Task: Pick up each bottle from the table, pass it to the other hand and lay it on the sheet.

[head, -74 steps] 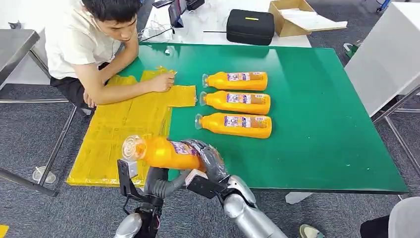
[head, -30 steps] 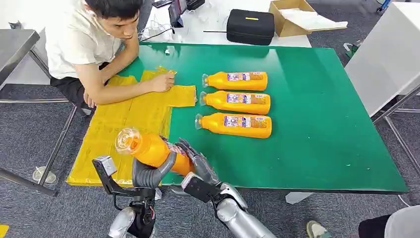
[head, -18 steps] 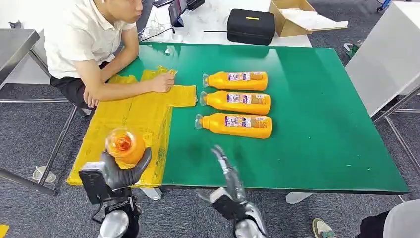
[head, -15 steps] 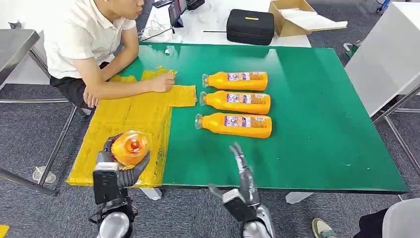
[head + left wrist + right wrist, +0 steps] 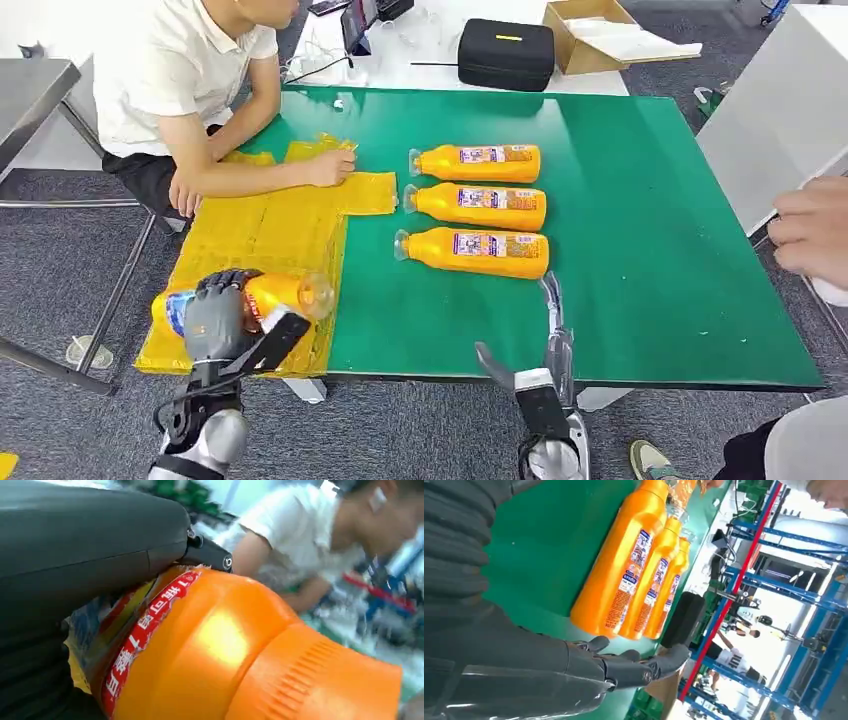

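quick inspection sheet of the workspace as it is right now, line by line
surface: green table top with a yellow sheet covering its left part
job's things: three orange plastic bottles lying side by side on the green; a fourth orange bottle gripped over the sheet's near edge
clutter: black zipped case and open cardboard box on the white table behind
hands: left hand holds the fourth bottle; right hand open, fingers spread, at the near table edge
cables: thin leads on the white table
surroundings: seated person resting a forearm on the sheet; another person's hand at the right edge; grey carpet
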